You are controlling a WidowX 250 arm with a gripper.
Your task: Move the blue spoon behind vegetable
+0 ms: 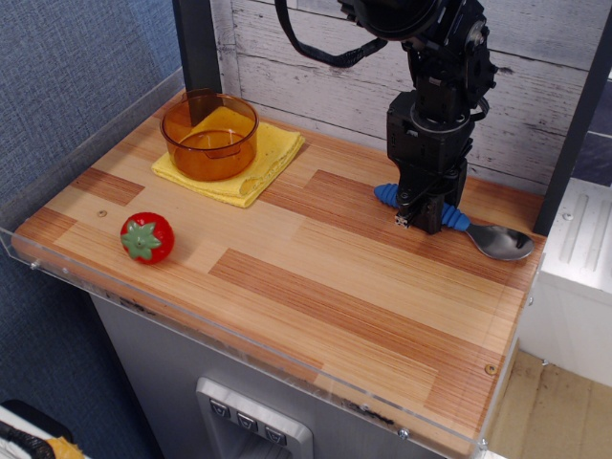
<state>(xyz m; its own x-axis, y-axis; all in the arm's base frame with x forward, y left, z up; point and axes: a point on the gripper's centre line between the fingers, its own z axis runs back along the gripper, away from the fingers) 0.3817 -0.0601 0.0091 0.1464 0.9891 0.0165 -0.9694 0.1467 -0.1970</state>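
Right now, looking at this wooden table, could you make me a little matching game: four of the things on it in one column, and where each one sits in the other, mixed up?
Things:
1. glossy red toy tomato with a green leaf top
2. translucent orange plastic bowl
3. folded yellow cloth
4. spoon with a ribbed blue handle and silver bowl

Places:
A. under the black claw, far right
B. near the front left edge, alone
C. flat on the wood at the back left
D. resting on the cloth

Pairs: 1-B, 2-D, 3-C, 4-A
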